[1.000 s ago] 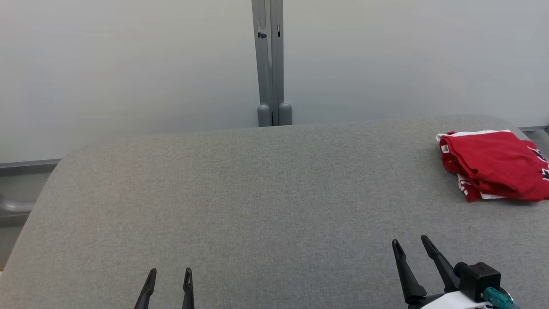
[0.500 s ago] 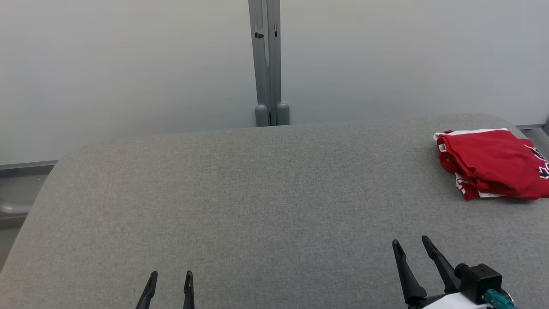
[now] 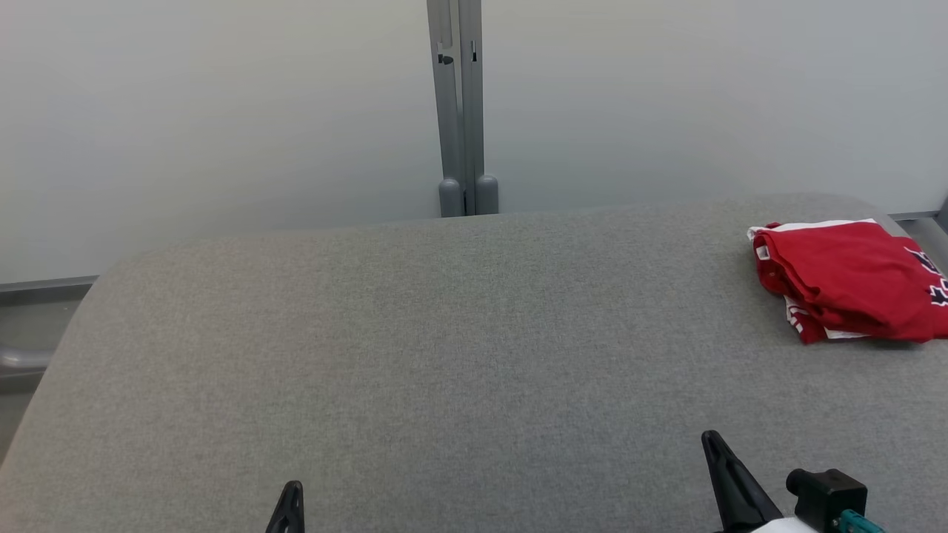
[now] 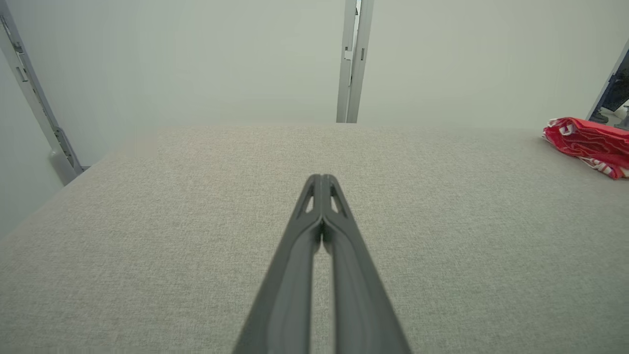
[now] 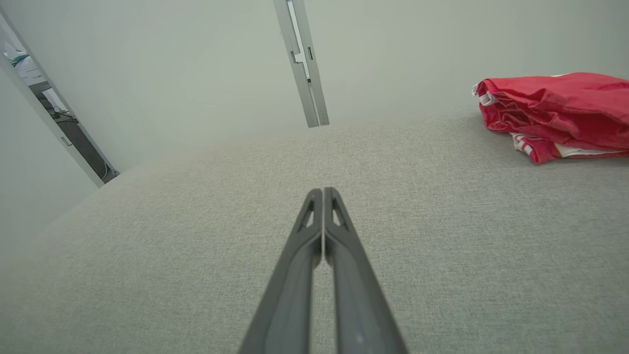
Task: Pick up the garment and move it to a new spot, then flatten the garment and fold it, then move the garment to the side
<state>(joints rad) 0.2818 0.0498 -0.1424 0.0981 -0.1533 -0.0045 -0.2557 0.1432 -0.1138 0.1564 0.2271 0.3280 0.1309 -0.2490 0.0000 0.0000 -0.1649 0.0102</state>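
Since the left tool [image 3: 290,503] and right tool [image 3: 717,448] are both clenched on nothing, tips pressed together, you're between grasps. Both sit low at the near side of the bench [image 3: 444,333], well apart from the garment [image 3: 844,277]. Garment is a red bundle with white trim, lying on the bench at its far right, nothing touching it. My read: it looks stacked in layers and parked off to the side, so this is likely the tail of the last step, with fold and side move done. Can't rule out the opposite, a rough heap waiting for the first pick; the frames don't settle it. If done, the next move is just parking the arms clear. If not, you'd need the right tool released before it goes in, a long reach forward and right, probably a waist turn to centre the garment, then a pinch on a top layer near the edge facing you, not the whole stack. Blind spots: the head view cuts off the garment's right end, the left wrist view too, so full outline and fold quality are unknown. Dark print on it is clipped, unreadable. Bench's right edge is only partly in frame, at the far corner, and the garment sits close to it. Both tools are cut off at the bottom of the head view, tips and little else.
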